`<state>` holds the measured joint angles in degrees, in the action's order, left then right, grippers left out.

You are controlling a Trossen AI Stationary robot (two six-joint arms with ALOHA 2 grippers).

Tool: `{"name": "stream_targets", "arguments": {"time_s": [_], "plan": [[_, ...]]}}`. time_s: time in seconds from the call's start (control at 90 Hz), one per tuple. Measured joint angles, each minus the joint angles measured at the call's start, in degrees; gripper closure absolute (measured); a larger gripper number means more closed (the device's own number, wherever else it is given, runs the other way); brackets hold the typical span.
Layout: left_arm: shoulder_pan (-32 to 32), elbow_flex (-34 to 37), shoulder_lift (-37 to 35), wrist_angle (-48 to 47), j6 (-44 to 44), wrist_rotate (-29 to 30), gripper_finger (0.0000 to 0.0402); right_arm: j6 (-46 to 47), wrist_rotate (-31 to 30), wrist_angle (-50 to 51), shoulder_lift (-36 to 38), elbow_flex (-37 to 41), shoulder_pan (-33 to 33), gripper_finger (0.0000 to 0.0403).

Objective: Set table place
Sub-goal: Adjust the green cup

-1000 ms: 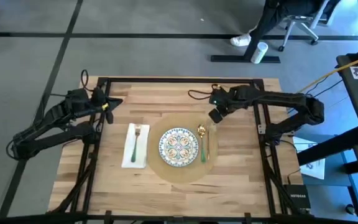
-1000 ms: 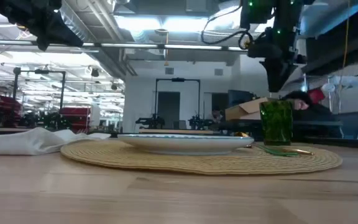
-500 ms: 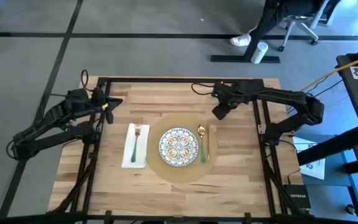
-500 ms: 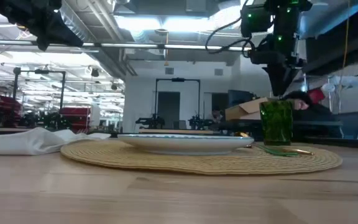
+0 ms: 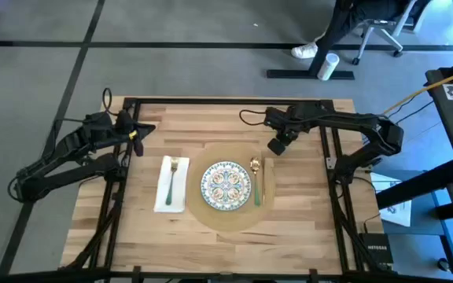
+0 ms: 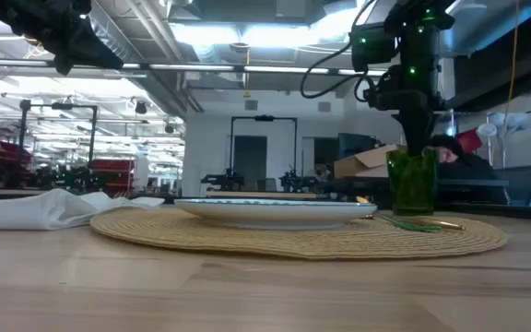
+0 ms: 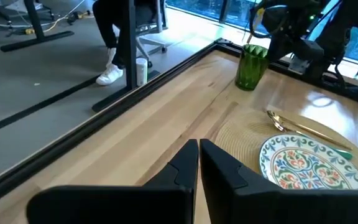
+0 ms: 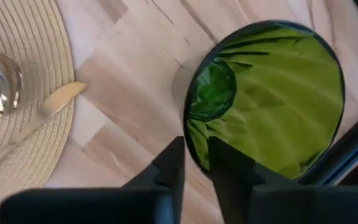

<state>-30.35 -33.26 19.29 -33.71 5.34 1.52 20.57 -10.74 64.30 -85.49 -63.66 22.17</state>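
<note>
A ribbed green glass [image 6: 411,183] stands upright on its base on the table [image 5: 211,118], just beyond the far right rim of the round tan placemat [image 5: 211,216]. My right gripper [image 5: 276,146] is directly above the glass and down at its rim. On the placemat rest a patterned plate [image 5: 226,182], a gold spoon [image 5: 255,169] and a knife [image 5: 264,182]. A fork lies on a white napkin [image 5: 171,189] left of the placemat. My left gripper [image 5: 140,132] waits shut, raised over the table's far left. My right gripper comes at the green glass from above, pointing down, and takes its rim [image 8: 190,146] between its fingers. One finger [image 8: 229,171] is inside the glass and the other [image 8: 169,168] outside. The glass stands upright, its base on the table.
Bare wood lies along the near edge and between the napkin and the left edge. The table's black frame [image 5: 234,101] runs along the far edge. Beyond it on the floor are a person's legs, an office chair [image 5: 380,31] and a white cup [image 5: 331,65].
My right gripper has come down from a little above the green glass until its fingertips are at the rim. The glass has stayed in place, upright.
</note>
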Motion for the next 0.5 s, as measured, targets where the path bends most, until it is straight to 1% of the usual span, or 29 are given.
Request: {"name": "stream_targets", "arguments": {"time_s": [0.067,0.122,0.222,0.5], "plan": [[0.0,0.0,0.0,0.0,0.0,0.0,0.0402,0.0,-0.1,-0.2,0.0,0.0,0.0,0.0392],[0.0,0.0,0.0,0.0,0.0,0.0,0.0402,0.1,-0.1,-0.3,0.0,0.0,0.0,0.0398],[0.0,0.0,0.0,0.0,0.0,0.0,0.0402,0.5,0.1,-0.4,0.0,0.0,0.0,0.0393],[0.0,0.0,0.0,0.1,0.0,0.0,0.0402,2.2,4.4,-0.6,0.0,0.0,-0.1,0.0394]]}}
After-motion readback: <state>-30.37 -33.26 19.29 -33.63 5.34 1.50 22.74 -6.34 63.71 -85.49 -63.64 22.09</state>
